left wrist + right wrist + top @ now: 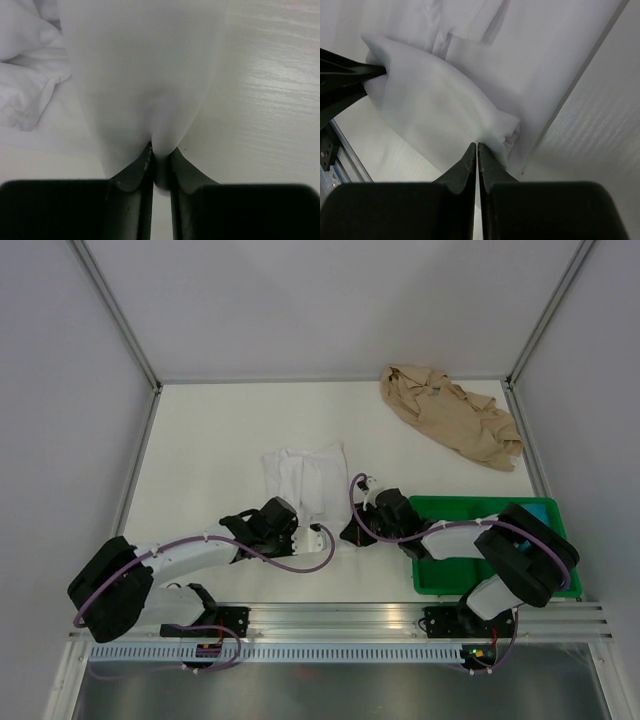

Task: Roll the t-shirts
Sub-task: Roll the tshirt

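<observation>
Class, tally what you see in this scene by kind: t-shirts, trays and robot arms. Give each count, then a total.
T-shirts: 2 (white t-shirt, tan t-shirt)
Trays: 1 (green tray)
Robot arms: 2 (left arm, right arm)
Total: 5

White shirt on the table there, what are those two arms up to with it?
Two robot arms are working on the white cotton t-shirt, which lies partly folded mid-table. The left gripper pinches its near edge, holding a fold of cloth up off the table, and the right gripper is closed and empty beside it. A crumpled tan-beige t-shirt sits untouched in the far right corner, and a green plastic tray stands by the right arm.
</observation>
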{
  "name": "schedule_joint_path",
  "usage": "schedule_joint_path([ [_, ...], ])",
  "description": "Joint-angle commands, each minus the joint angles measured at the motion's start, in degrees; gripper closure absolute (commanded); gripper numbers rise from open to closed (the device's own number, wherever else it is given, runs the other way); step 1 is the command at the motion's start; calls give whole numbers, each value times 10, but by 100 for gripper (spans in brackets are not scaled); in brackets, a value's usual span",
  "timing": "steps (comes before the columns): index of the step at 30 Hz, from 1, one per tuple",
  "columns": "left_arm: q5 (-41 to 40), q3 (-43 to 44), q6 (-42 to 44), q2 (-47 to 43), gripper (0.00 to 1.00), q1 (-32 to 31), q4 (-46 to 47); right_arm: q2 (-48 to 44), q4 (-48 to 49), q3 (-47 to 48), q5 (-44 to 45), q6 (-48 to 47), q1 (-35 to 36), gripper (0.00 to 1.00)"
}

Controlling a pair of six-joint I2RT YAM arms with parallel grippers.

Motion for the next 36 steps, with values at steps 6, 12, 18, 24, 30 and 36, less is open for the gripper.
schedule_joint_path([
  [6, -26, 7, 22, -26, 98, 3, -18, -131, -22, 9, -46, -126, -3, 70],
  [12, 111, 90, 52, -33, 98, 56, -149, -271, -69, -3, -35, -337, 25, 57],
  [18, 170, 108, 108, -14, 98, 94, -203, -314, -149, -31, 32, -575, 136, 41],
  [24, 216, 123, 131, -2, 98, 156, -216, -188, -201, 4, 236, -648, 279, 43],
  [30, 225, 119, 137, -2, 98, 159, -217, -85, -132, 27, 284, -635, 302, 41],
  [36, 227, 113, 141, 1, 98, 159, -217, -56, -123, 41, 321, -615, 306, 40],
])
